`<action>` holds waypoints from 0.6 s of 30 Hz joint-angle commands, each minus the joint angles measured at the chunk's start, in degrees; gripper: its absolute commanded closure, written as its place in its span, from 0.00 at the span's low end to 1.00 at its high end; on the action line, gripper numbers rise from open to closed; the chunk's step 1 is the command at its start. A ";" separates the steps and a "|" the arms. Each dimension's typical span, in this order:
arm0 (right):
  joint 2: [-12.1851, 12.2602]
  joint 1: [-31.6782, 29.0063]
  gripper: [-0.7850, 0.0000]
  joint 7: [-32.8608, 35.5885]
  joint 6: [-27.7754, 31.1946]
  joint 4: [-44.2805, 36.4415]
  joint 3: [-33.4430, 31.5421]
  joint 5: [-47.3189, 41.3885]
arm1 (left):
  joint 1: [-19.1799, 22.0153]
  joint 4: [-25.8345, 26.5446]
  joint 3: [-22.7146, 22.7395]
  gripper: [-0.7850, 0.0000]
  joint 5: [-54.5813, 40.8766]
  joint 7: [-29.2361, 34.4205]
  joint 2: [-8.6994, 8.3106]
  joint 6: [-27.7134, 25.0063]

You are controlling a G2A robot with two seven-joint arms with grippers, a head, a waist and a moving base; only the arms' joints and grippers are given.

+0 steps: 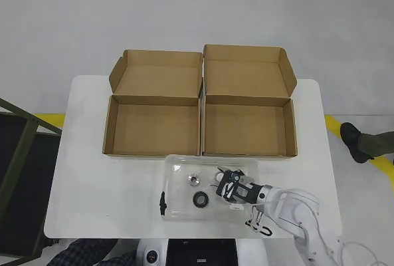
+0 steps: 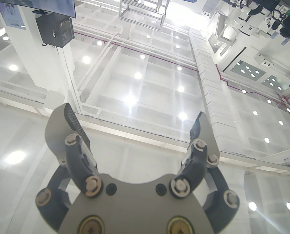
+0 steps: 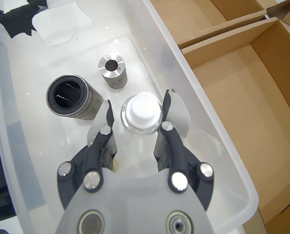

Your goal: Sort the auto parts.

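The right gripper [image 3: 138, 98], spread around the white-capped part [image 3: 142, 115] in the clear bin [image 3: 164, 25], could knock it over on closing (one finger seems nearer than the other).

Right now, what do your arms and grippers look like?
The right arm is white with a black cable looped at its wrist. The left gripper and right gripper both have grey plates, black linkages, metal screws and curved grey fingers with ribbed black pads.

From the top, white-capped part [image 3: 142, 114] mostly under the right claw [image 1: 222, 185].
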State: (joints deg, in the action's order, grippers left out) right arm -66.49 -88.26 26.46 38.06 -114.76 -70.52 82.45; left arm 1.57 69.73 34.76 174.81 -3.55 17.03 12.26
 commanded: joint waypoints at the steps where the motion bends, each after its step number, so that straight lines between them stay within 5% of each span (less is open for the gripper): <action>1: 0.05 0.18 0.74 0.03 -0.01 0.13 0.03 -0.10 | 0.00 0.00 0.00 0.00 0.00 0.00 0.00 0.00; 4: 0.20 0.27 1.00 -0.02 0.29 -0.08 -0.06 -0.24 | 0.00 0.00 0.00 0.00 0.00 0.00 0.00 0.00; 18: 1.10 -1.70 1.00 -7.58 3.96 -5.51 -1.88 -4.30 | 0.00 0.00 0.00 0.00 0.00 0.00 0.00 0.00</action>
State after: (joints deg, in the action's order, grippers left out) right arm -65.39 -89.91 20.64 41.71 -120.47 -72.41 79.36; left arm 1.57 69.73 34.76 174.81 -3.55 17.03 12.26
